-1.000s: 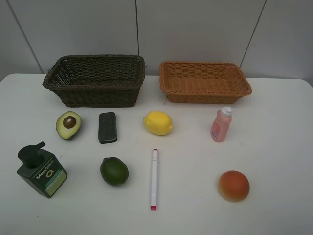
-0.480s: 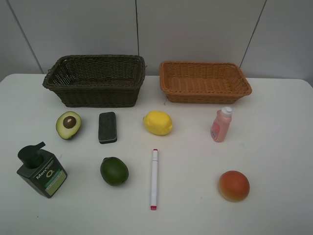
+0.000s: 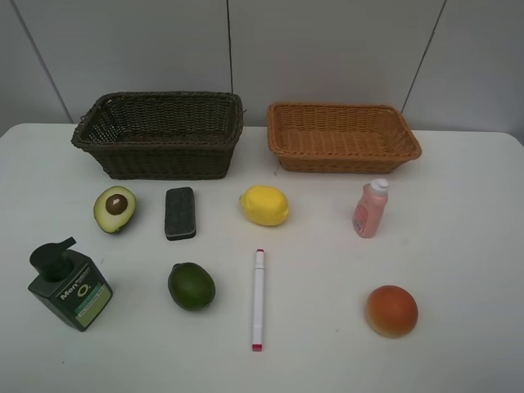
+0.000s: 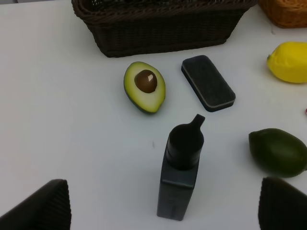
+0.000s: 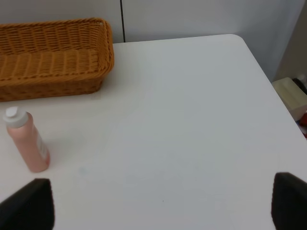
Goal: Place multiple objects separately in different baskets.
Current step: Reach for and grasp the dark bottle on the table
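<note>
My left gripper (image 4: 162, 199) hangs wide apart, seemingly up in front of the dark green pump bottle (image 4: 182, 158) on the desk (image 4: 72, 124); my right gripper (image 5: 160, 201), equally spread, holds nothing, pink bottle (image 5: 28, 143) nearby.

A robot-lab test station, by the look of it — plain white table (image 3: 475, 246), bare grey wall panels (image 3: 327, 49), objects (image 3: 264, 205) spaced in tidy rows.

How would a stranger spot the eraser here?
Start at the dark basket at the table's back left. Just in front of it lie an avocado and, to its right, the eraser. It is the only flat black block; the avocado and lemon beside it are rounded.
</note>
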